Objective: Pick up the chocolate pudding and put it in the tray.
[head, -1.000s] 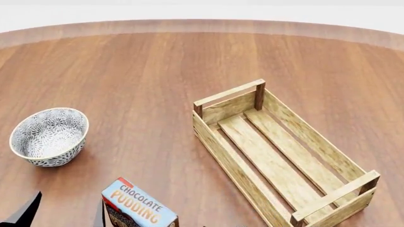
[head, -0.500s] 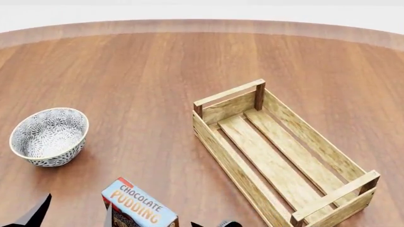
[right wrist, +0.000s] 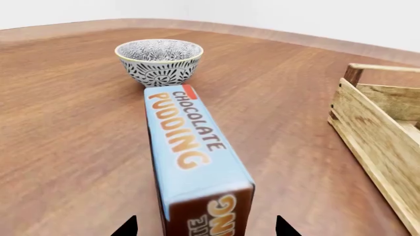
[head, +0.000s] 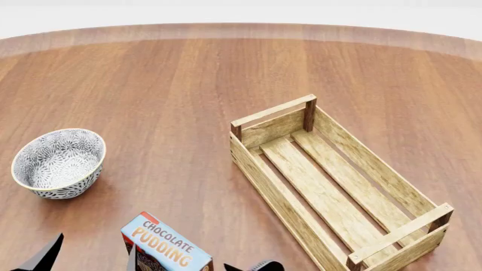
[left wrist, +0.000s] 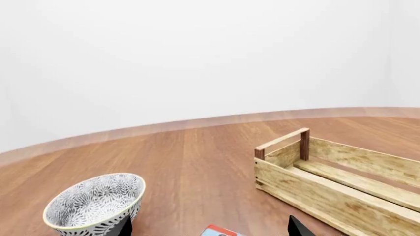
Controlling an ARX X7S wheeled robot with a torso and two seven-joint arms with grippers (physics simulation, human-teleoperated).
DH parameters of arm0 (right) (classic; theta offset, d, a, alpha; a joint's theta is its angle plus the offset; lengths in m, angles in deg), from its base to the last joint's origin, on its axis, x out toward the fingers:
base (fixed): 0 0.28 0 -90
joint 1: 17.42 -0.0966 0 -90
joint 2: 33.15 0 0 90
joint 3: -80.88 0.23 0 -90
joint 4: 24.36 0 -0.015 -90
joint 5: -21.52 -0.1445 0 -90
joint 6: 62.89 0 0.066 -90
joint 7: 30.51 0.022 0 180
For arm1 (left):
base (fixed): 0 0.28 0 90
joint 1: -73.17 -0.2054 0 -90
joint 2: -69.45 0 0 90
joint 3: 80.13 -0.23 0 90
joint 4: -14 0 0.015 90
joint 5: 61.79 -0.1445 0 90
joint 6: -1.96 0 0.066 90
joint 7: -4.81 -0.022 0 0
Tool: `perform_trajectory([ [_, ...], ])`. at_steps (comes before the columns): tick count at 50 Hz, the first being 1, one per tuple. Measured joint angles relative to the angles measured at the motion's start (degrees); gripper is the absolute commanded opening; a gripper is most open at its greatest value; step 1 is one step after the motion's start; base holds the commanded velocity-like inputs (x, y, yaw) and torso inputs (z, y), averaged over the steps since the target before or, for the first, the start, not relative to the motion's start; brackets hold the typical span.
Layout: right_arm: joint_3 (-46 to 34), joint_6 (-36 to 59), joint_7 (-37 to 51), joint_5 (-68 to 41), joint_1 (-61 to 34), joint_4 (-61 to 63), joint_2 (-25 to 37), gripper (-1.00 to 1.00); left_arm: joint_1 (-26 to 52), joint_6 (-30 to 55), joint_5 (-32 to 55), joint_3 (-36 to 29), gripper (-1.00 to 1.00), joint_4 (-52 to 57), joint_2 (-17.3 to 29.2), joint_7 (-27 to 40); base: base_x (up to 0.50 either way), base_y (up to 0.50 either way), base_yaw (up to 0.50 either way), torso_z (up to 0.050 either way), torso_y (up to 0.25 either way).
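The chocolate pudding [head: 166, 245] is a small carton with a light-blue top, near the table's front edge. It fills the right wrist view [right wrist: 190, 147], and one corner shows in the left wrist view [left wrist: 221, 231]. The tray [head: 331, 180] is an oblong wooden crate to the carton's right, empty; it also shows in the left wrist view [left wrist: 341, 187] and the right wrist view [right wrist: 380, 132]. My left gripper [head: 89, 257] is open and empty just left of the carton, and also shows in the left wrist view [left wrist: 210, 229]. My right gripper [right wrist: 205, 229] is open, its fingertips either side of the carton's near end, apart from it; it only peeks in at the bottom of the head view [head: 254, 266].
A round patterned grey-white bowl [head: 58, 162] stands left of the carton and shows in both wrist views [left wrist: 97, 204] [right wrist: 159, 60]. The round wooden table [head: 188, 84] stretches far behind, its curved edge at the back.
My left gripper's fingertips have crept right towards the carton. My right gripper has come into the head view at the bottom edge. Carton, tray and bowl have not moved.
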Motion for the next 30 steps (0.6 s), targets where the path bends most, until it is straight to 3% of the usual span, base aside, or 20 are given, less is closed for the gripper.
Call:
perform_trajectory([
  [30,-4.25,-10.78,0.04,-3.14,-7.09,-19.68,-3.76,1.0,-0.01,-1.59,0.77,-0.74,1.0,-1.84,0.68,0.67,0.0,0.0,0.0,0.0,0.0],
])
